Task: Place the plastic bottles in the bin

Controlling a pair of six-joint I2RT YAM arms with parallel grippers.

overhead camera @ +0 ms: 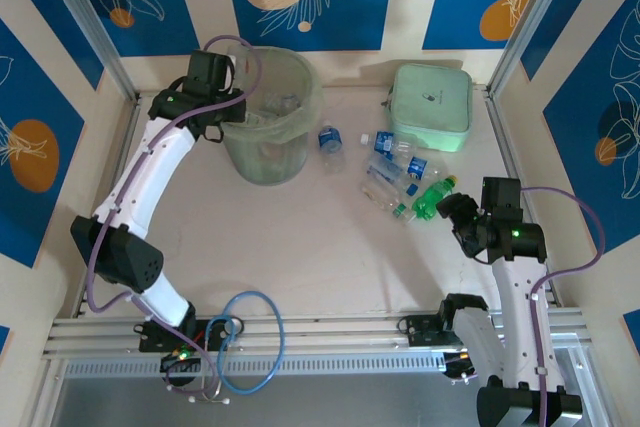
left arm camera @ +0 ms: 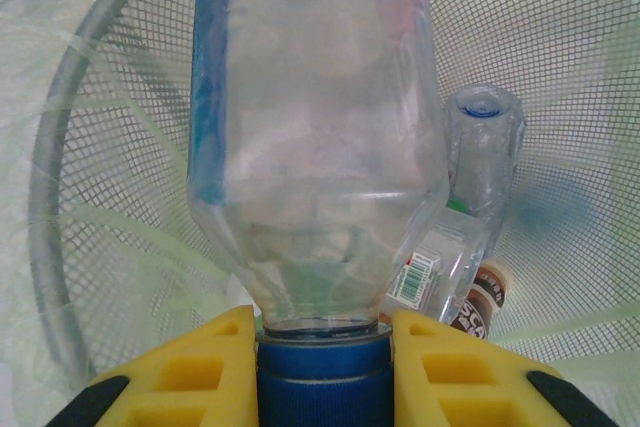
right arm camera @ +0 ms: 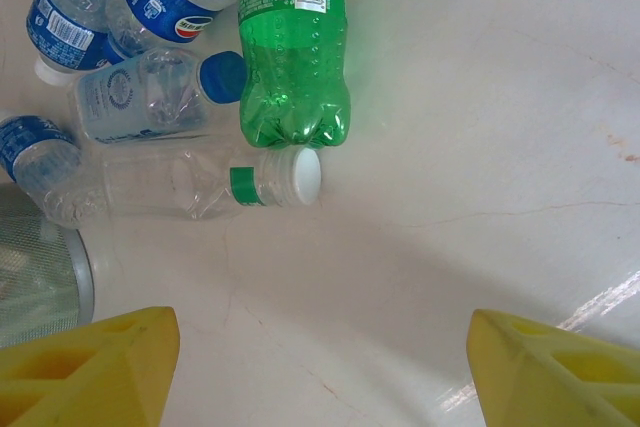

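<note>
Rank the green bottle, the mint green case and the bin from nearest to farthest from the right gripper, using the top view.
1. Green bottle: just left of the right gripper, on the right side.
2. Mint green case: farther back, on the right.
3. Bin: far left, at the back.

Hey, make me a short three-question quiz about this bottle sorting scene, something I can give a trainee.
1. True or false: the left arm's jaws are shut on the blue cap of a clear bottle at the opening of the bin.
2. The right arm's jaws are: A) shut on a bottle, B) open with nothing between them, C) shut on the bin's rim.
3. Fill in: the small bottle lying at the base of the green bottle has a ___ cap.
Key: 1 true; 2 B; 3 white.
</note>
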